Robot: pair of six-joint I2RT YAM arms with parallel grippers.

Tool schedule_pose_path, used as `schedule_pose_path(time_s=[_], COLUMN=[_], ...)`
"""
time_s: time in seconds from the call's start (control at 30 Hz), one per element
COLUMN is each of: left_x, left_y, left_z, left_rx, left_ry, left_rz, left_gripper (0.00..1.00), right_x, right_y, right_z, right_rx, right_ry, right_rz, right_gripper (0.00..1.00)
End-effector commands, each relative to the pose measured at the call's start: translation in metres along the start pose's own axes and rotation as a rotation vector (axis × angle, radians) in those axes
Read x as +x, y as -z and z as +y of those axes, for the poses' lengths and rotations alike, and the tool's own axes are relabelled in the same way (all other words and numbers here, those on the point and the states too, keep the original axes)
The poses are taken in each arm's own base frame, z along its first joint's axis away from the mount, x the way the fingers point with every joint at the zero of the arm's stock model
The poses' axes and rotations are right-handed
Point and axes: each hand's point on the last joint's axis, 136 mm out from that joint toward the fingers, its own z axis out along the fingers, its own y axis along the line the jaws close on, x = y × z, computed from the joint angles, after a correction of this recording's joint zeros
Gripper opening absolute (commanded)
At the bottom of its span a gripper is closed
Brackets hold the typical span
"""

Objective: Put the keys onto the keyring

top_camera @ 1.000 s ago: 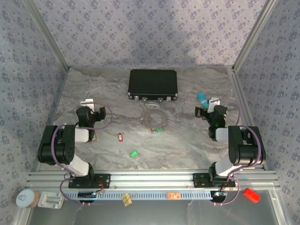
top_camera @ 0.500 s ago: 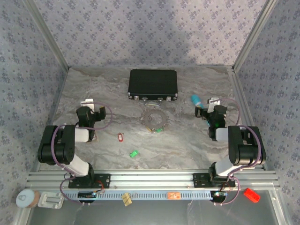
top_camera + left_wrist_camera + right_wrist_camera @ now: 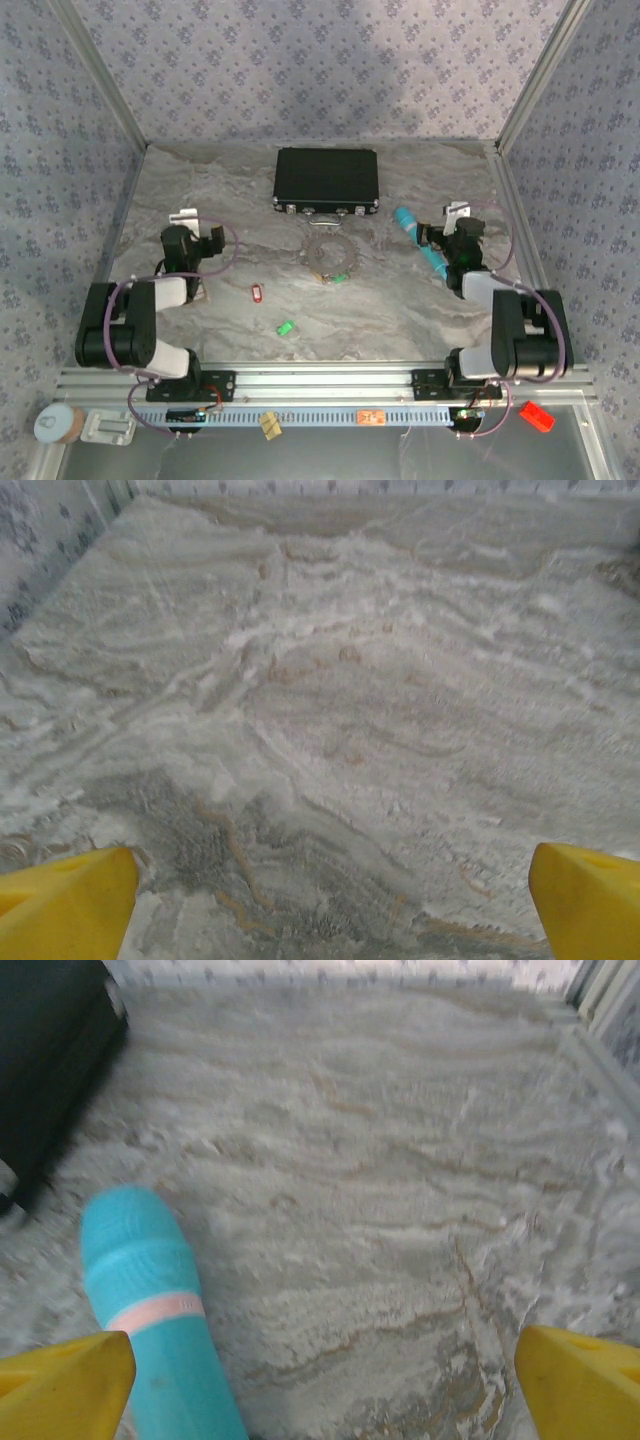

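Keys lie loose on the table (image 3: 420, 320), nobody holding them! Left jaws are spread wide and empty, their yellow fingertips (image 3: 70, 900) out at the bottom corners of the wrist view with bare marbled surface between them. Right jaws, same story: released, gripping nothing, yellow tips (image 3: 65, 1375) well apart. Just beside the left-hand tip lies a teal cylinder (image 3: 150, 1300) with a pale pink band; whether it touches that tip I cannot tell. From above, the cylinder runs diagonally alongside the right jaws.

Moving outward: the red key (image 3: 257, 292) rests between the left arm and the middle of the table. A green key (image 3: 286, 327) sits apart from it, nearer the arm bases. The keyring (image 3: 327, 255), a faint silvery loop, lies mid-table just in front of the black case (image 3: 326, 180). Another green key (image 3: 339, 277) sits at its near edge; on the loop or merely against it, too small to tell. A red block (image 3: 536, 416) sits down past the rail by the right base.
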Motion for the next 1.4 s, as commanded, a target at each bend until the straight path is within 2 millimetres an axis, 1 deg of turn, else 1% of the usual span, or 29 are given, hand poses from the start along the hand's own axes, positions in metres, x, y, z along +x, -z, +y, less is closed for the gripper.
schedule_pose_path(time_s=[0.0,0.13,0.23,0.3,0.4,0.5,0.53,0.63,0.7,0.8,0.9,0.93,1.0,1.1,1.23,1.3,1.37], left_x=[-0.023,-0.042,-0.057,-0.066,-0.075,-0.077,-0.077,-0.074,-0.069,-0.059,-0.044,-0.039,-0.029,-0.017,-0.002,0.006,0.015], left_y=[0.011,0.028,0.040,0.049,0.059,0.066,0.068,0.074,0.078,0.083,0.088,0.090,0.092,0.094,0.096,0.097,0.096], left_z=[-0.005,-0.015,-0.025,-0.033,-0.044,-0.056,-0.061,-0.072,-0.085,-0.106,-0.132,-0.142,-0.158,-0.181,-0.208,-0.218,-0.224], left_rx=[0.027,0.043,0.074,0.110,0.175,0.245,0.276,0.334,0.394,0.461,0.504,0.513,0.526,0.546,0.567,0.568,0.559], left_ry=[0.009,0.000,0.003,0.029,0.098,0.162,0.172,0.203,0.232,0.263,0.267,0.264,0.260,0.263,0.278,0.275,0.273], left_rz=[-0.007,-0.021,-0.045,-0.057,-0.047,-0.006,0.009,0.058,0.100,0.164,0.228,0.248,0.289,0.351,0.412,0.445,0.475], left_gripper=[1.00,1.00,1.00,1.00,1.00,1.00,1.00,1.00,0.99,0.98,0.97,0.96,0.95,0.91,0.86,0.84,0.83], right_x=[-0.008,-0.018,-0.025,-0.024,-0.017,-0.010,-0.007,0.003,0.007,0.013,0.016,0.018,0.019,0.022,0.038,0.046,0.053], right_y=[0.020,0.042,0.053,0.060,0.069,0.076,0.078,0.083,0.087,0.088,0.085,0.084,0.080,0.073,0.067,0.067,0.068], right_z=[0.001,0.015,0.032,0.052,0.078,0.103,0.113,0.140,0.159,0.179,0.198,0.204,0.213,0.223,0.231,0.237,0.243], right_rx=[0.049,0.040,0.002,-0.057,-0.112,-0.167,-0.197,-0.292,-0.376,-0.448,-0.489,-0.496,-0.488,-0.491,-0.470,-0.475,-0.480], right_ry=[-0.045,-0.142,-0.178,-0.154,-0.101,-0.073,-0.065,-0.067,-0.070,-0.065,-0.048,-0.037,-0.028,-0.086,-0.119,-0.132,-0.129], right_rz=[0.044,0.133,0.191,0.234,0.313,0.396,0.423,0.490,0.522,0.560,0.607,0.626,0.645,0.671,0.719,0.742,0.757], right_gripper=[0.99,0.99,0.99,0.98,0.96,0.94,0.92,0.89,0.85,0.81,0.72,0.71,0.70,0.60,0.51,0.49,0.49])
